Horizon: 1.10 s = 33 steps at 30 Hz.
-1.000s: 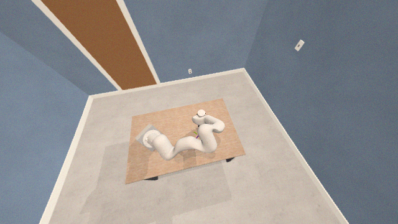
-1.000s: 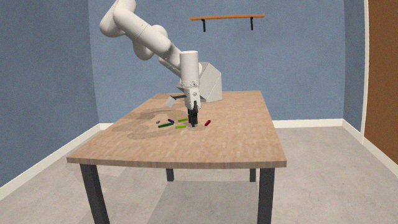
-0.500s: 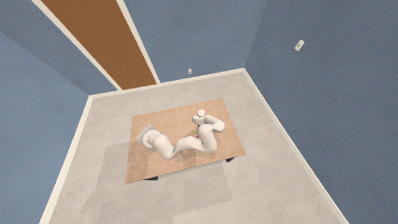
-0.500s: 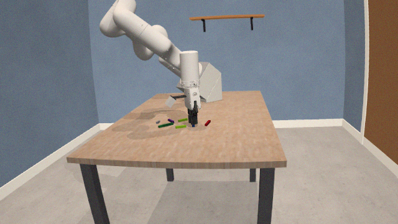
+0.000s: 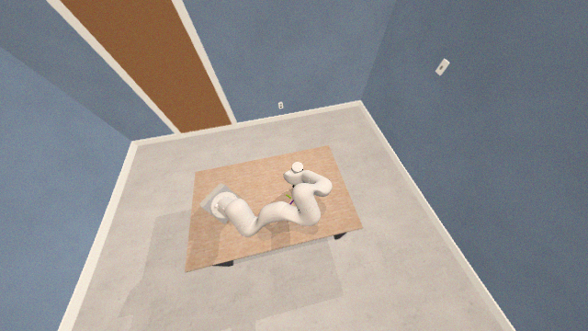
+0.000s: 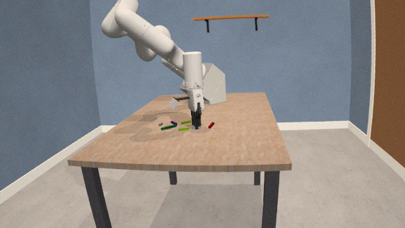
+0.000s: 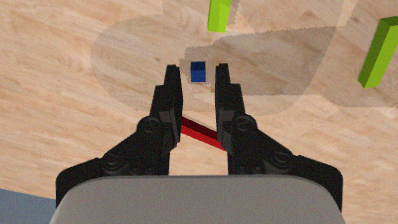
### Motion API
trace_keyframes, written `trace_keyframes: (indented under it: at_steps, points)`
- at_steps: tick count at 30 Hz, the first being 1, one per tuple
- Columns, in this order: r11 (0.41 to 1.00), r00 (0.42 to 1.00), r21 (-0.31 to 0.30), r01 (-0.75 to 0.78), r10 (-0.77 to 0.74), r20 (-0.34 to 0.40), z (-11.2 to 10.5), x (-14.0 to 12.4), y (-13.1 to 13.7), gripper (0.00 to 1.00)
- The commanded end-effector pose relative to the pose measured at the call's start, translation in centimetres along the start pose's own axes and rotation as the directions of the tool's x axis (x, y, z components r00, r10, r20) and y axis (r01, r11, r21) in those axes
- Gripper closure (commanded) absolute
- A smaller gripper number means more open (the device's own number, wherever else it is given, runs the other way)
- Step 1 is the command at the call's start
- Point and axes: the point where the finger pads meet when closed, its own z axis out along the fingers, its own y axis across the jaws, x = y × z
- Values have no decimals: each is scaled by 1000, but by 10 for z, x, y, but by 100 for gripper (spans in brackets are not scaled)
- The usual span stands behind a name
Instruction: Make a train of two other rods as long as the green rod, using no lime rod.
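gripper [image 7: 198,82]: part-spread, nothing pinched, poised over the blue rod [image 7: 198,71] at upper centre
red rod [image 7: 200,133]: lower centre, behind fingers; likely train partner
green rod [image 6: 168,127]: left of centre, kept apart

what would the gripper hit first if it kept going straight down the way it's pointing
Most likely the blue rod, which lies on the table between and just below the fingertips of the gripper. The fingers stand part open with nothing held; exact depth is unclear.

Open wood around the small blue cube rod [image 7: 198,71] — flanked either side by black fingertips. Two lime rods [image 7: 219,15] beyond (well apart), red rod [image 7: 200,131] behind.
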Motion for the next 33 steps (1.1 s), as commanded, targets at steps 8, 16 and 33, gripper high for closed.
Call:
trace_keyframes:
  at_steps: [8,16,33]
  points:
    - [1000,1000,1,0,0,0,0,0,-1,76]
    - [1000,1000,1,0,0,0,0,0,-1,76]
    - [1000,1000,1,0,0,0,11,0,-1,76]
